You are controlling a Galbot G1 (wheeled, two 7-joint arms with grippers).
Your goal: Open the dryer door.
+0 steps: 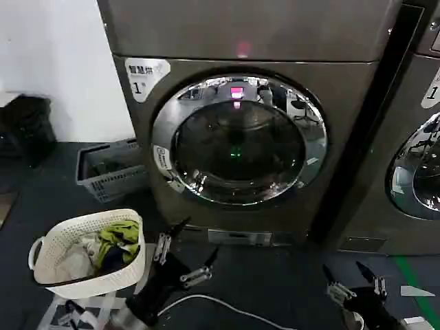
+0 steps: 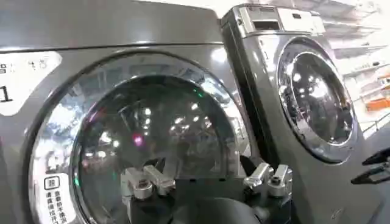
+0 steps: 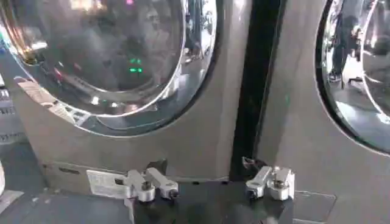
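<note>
The dryer door [image 1: 238,141] is a big round porthole with a wide chrome ring around dark glass, and it lies shut flush against the grey machine front. My left gripper [image 1: 199,236] hangs low in front of the machine, below the door's lower left, open and empty. Its wrist view looks through the spread fingers of the left gripper [image 2: 204,167] at the dryer door [image 2: 146,134]. My right gripper [image 1: 344,269] is low at the right, open, apart from the door. From the right gripper [image 3: 204,167] the dryer door [image 3: 109,55] is seen ahead.
A white laundry basket [image 1: 89,218] with clothes stands on the floor at the left, a grey crate [image 1: 110,172] behind it. A white cable [image 1: 227,306] crosses the dark floor. The neighbouring machine's chrome door [image 1: 419,172] is at the right.
</note>
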